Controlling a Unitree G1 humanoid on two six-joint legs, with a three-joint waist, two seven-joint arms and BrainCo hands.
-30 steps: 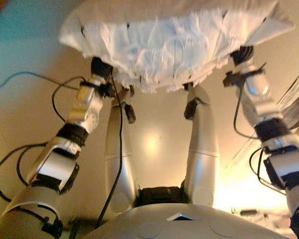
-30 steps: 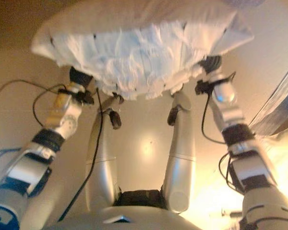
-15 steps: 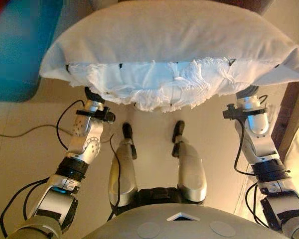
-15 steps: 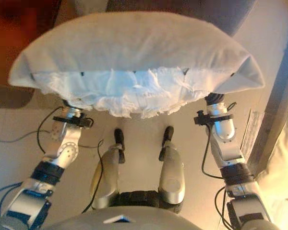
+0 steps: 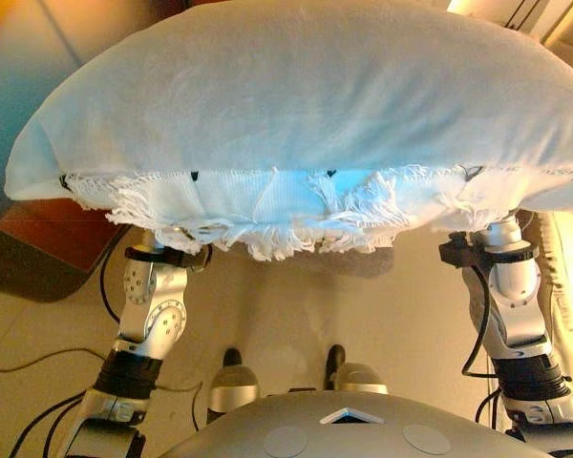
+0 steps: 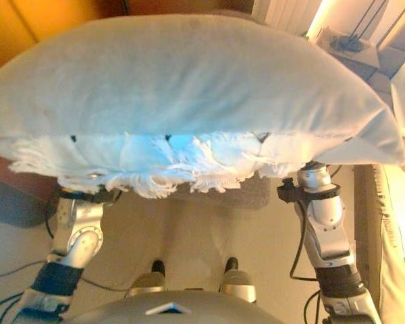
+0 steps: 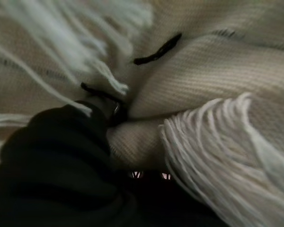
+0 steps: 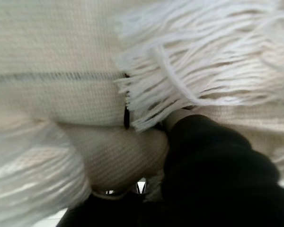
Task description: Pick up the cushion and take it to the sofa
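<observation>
A large white cushion (image 5: 306, 105) with a fringed edge fills the upper half of both eye views, held up in front of me between my two arms. Its fringe (image 5: 267, 224) hangs toward me. Both arms reach up under it, the left wrist at its left underside and the right wrist at its right underside. In the left wrist view my left hand (image 7: 52, 156) shows only its dark cover, pressed into the woven cloth (image 7: 203, 75). The right wrist view shows the same for my right hand (image 8: 217, 170), with cushion fringe (image 8: 194, 56) over it. The fingers of both hands are hidden.
A dark red-brown piece of furniture (image 5: 48, 239) stands low at the left. A pale padded edge (image 6: 398, 223) runs along the right side. A grey mat (image 6: 243, 192) lies on the beige floor below the cushion. Pale furniture (image 6: 351, 44) shows at the far right.
The whole view has shifted as I move, and the surroundings differ. The cushion sits higher and closer and covers more of the view. Both arms stay under it.
</observation>
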